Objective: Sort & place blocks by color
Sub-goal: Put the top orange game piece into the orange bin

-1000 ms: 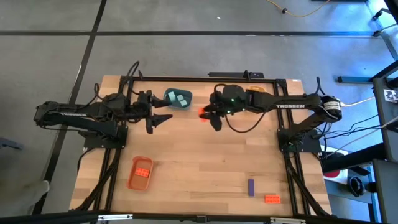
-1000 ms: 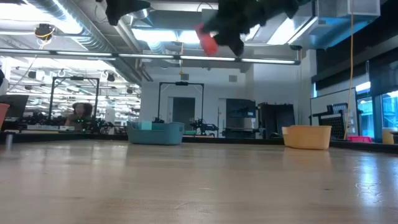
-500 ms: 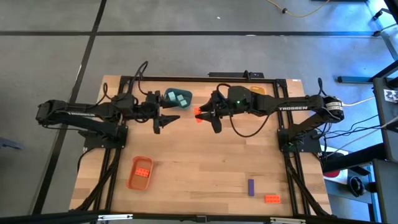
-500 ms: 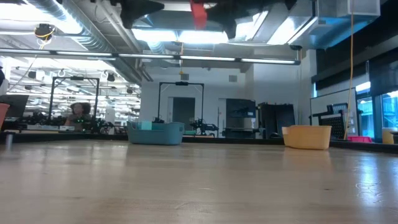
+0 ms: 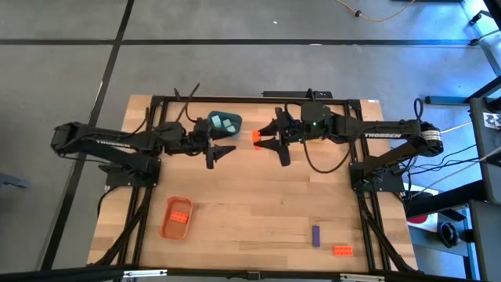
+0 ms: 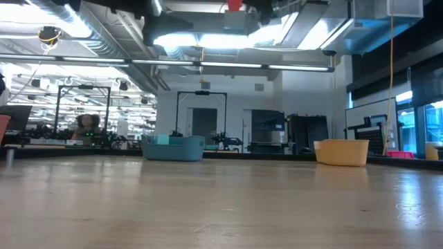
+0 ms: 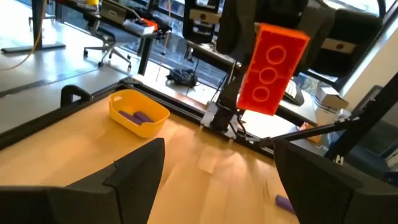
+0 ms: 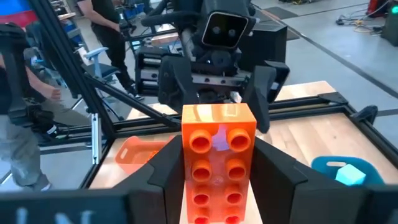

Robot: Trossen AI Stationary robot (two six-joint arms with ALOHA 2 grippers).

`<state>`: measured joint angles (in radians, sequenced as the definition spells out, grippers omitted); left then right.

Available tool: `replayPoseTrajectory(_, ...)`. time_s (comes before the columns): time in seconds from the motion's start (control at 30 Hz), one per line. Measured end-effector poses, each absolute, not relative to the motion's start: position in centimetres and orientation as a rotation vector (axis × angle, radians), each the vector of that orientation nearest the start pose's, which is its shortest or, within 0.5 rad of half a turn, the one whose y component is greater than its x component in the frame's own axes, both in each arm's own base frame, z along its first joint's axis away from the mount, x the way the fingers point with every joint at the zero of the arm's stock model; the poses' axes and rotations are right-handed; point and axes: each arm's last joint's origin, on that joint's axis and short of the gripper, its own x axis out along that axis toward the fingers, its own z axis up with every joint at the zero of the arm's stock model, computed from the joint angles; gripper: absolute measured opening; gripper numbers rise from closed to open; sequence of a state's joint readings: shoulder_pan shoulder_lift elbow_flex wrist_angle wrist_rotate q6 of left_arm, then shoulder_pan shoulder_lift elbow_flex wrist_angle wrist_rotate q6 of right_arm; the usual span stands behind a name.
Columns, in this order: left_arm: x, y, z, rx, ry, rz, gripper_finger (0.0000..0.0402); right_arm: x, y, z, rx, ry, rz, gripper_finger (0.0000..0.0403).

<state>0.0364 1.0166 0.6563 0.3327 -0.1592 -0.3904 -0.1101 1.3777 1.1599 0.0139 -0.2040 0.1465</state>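
Note:
My right gripper [image 5: 266, 141] is high over the table's far middle, shut on an orange-red block [image 5: 257, 137], which also shows at the low view's top edge [image 6: 234, 5]. My left gripper [image 5: 220, 155] is open and faces that block [image 7: 270, 68] from the left, a short gap away. Its fingers [image 7: 137, 171] touch nothing. Teal blocks lie in the blue tray [image 5: 225, 124], orange-red blocks in the orange tray [image 5: 176, 217], and purple blocks in the yellow tray [image 7: 138, 114]. A purple block [image 5: 315, 235] and an orange-red block [image 5: 341, 251] lie flat on the table near its near right corner. My right gripper pinches the orange-red block [image 8: 217, 162] between its two fingers [image 8: 168, 171], one on each long side, with the studded face toward the wrist camera. The fingers come in about level from the table's right. The block is lifted clear, high above the table.
The blue tray [image 6: 173, 147] and the yellow tray [image 6: 341, 152] stand along the far edge, and the orange tray [image 8: 134, 152] sits near the near left. People stand in the room beyond the table [image 8: 25, 93]. Bare wood lies between the trays [image 5: 250, 204].
My right gripper has risen with the orange-red block, which climbs toward the top of the low view. My left gripper has moved toward the table's right, closing on the block, and has stayed open.

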Motion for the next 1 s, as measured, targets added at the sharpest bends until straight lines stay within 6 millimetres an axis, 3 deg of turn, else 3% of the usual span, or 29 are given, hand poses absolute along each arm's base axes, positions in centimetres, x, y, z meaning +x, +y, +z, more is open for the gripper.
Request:
replayPoseTrajectory(0.4, 23.5, 0.8, 28.9, -0.366, 0.005, 0.221, 0.0294, 31.4, -2.8, 34.9, 0.155, 0.209, 0.102, 0.0143)
replayPoseTrajectory(1.0, 24.3, 0.8, 29.2, -0.186, -0.036, 0.213, 0.0294, 31.6, -2.8, 35.5, 0.176, 0.145, 0.109, 0.0143)
